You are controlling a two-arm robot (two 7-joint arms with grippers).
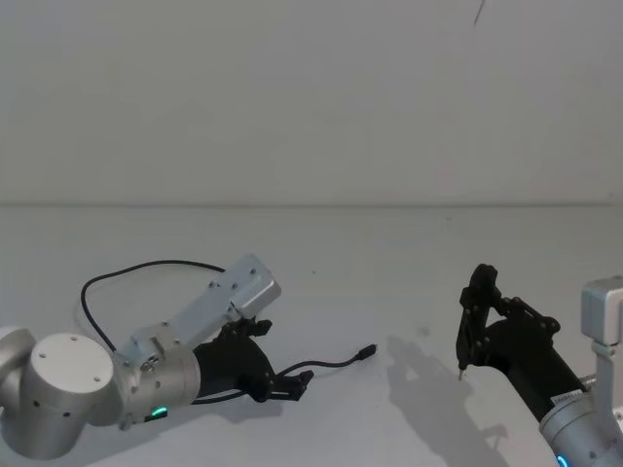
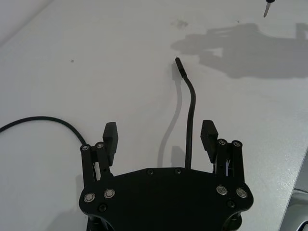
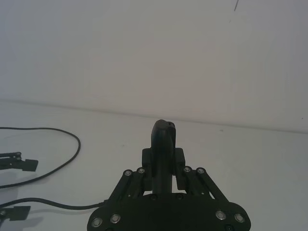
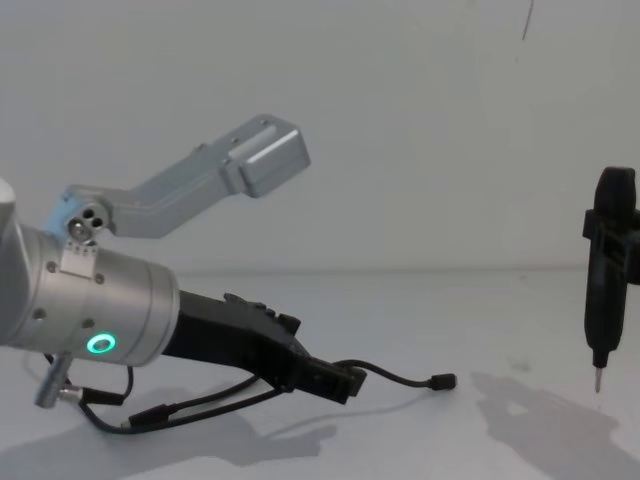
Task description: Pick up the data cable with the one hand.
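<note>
Left gripper (image 2: pixel 160 139): we log it low over the white table (image 1: pixel 389 263), fingers spread wide.
Data cable (image 2: pixel 192 103): we list it trailing across the table and passing between those fingers, ungripped.
Right gripper (image 3: pixel 162 161): we note it raised and clamped on a pen-shaped tool (image 4: pixel 607 280).

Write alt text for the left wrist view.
The left hand is open over the white table, the black data cable running forward between its two fingers, ungripped. Its plug end lies farther out on the table.
</note>
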